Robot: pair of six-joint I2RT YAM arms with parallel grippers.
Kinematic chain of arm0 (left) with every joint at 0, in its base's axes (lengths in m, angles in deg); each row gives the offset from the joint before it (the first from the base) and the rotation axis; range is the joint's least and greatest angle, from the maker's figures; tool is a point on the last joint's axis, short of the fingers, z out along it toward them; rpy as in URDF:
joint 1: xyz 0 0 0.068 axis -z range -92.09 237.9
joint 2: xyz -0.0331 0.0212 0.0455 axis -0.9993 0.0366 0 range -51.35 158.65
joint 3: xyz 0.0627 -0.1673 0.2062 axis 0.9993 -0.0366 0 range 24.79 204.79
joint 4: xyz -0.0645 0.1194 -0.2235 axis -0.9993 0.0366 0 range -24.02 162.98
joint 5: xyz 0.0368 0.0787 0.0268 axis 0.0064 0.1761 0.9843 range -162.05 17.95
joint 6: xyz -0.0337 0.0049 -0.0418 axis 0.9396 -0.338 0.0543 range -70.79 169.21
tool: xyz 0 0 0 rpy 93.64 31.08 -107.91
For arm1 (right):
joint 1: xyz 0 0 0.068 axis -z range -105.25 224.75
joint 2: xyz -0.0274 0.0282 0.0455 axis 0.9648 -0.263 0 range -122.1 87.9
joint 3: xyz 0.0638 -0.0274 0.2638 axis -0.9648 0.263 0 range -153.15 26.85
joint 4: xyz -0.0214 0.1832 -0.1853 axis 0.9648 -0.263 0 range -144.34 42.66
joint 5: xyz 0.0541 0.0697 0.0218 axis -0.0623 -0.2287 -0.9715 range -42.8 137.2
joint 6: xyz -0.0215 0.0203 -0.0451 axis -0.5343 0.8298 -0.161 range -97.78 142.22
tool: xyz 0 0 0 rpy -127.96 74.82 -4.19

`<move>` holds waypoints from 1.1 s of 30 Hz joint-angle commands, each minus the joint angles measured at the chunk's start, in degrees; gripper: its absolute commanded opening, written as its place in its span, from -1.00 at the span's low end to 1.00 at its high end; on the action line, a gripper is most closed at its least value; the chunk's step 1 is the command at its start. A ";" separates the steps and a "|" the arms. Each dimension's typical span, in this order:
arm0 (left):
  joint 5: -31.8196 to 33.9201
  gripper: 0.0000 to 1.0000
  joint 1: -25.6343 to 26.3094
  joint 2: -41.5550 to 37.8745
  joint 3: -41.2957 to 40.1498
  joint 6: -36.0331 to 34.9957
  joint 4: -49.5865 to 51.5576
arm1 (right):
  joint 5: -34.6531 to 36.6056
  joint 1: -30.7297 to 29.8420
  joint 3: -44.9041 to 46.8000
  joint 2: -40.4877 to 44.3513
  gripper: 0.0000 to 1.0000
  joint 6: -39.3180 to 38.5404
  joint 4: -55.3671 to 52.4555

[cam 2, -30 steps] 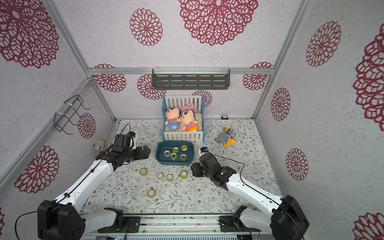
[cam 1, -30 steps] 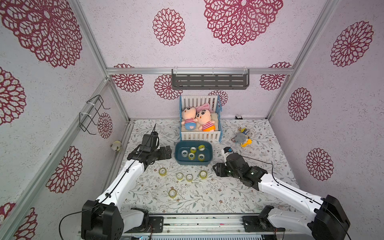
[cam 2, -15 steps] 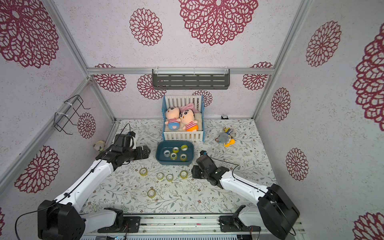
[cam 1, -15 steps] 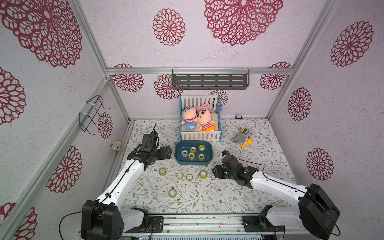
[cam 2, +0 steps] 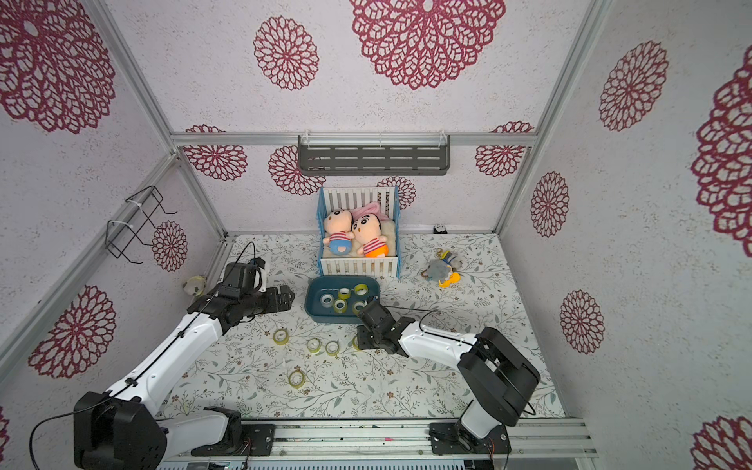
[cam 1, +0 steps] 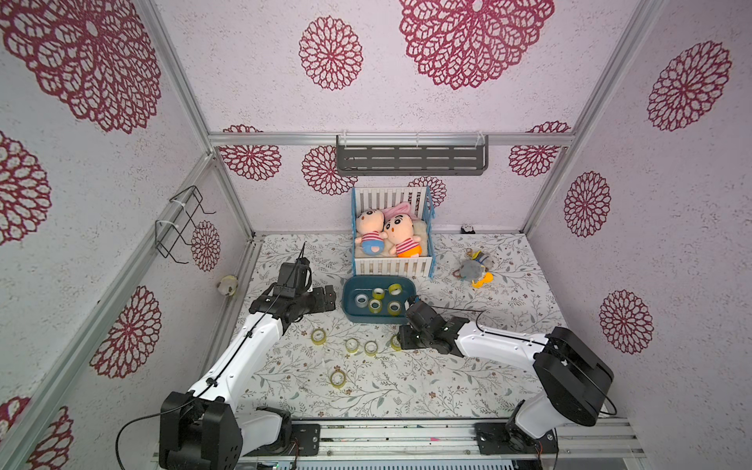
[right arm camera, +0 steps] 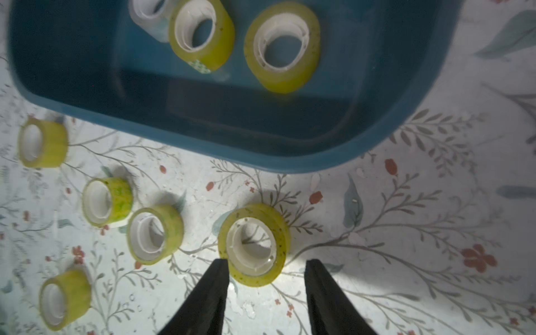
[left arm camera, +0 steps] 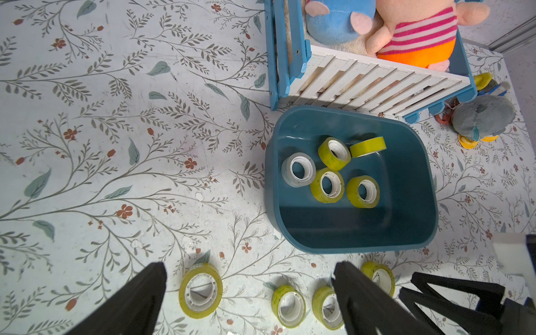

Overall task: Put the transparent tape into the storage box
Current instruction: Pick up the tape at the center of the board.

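Right fingers (right arm camera: 213, 290) stand apart and empty, low over the bench (cam 1: 447, 386). Their tips straddle only the near edge of a tape roll (right arm camera: 255, 275) that lies flat with its hole up. One tip looks to be touching the roll's outer wall, and the other stands just beside it, so nothing is clamped yet.

The step in hand is the grasp. I judge it best to ease the tips on until they sit across the widest part of the roll, then close squarely on the outer wall. A pinch on the near edge alone would likely squirt the roll away.

A second roll (right arm camera: 175, 232) lies near, at 9 o'clock of the first, so the finger on that side should not stray outward.

In both top views the target roll lies at 5 o'clock of the storage box (cam 1: 374, 319), near its front wall. Once gripped, it should be lifted above that wall and carried toward 11 o'clock. It is best released over the bare strip inside the front wall, short of the five rolls (left arm camera: 314, 191) already there.

Left fingers (left arm camera: 356, 293), apart and empty, hover at 9 o'clock of the box, out of the way. The toy crib (cam 1: 392, 266) stands just beyond the box at 12 o'clock.
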 commanded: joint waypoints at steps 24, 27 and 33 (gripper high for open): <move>0.84 0.95 -0.04 -0.09 -0.36 -0.45 -0.38 | 3.23 0.66 -1.20 -3.05 0.29 2.22 1.76; 0.84 0.95 -0.04 -0.16 -0.36 -0.46 -0.30 | 3.81 0.97 -1.20 -4.27 0.29 2.25 0.68; 0.77 0.95 -0.04 -0.09 -0.45 -0.40 -0.29 | 6.33 0.93 -0.50 -4.00 0.29 1.87 -4.36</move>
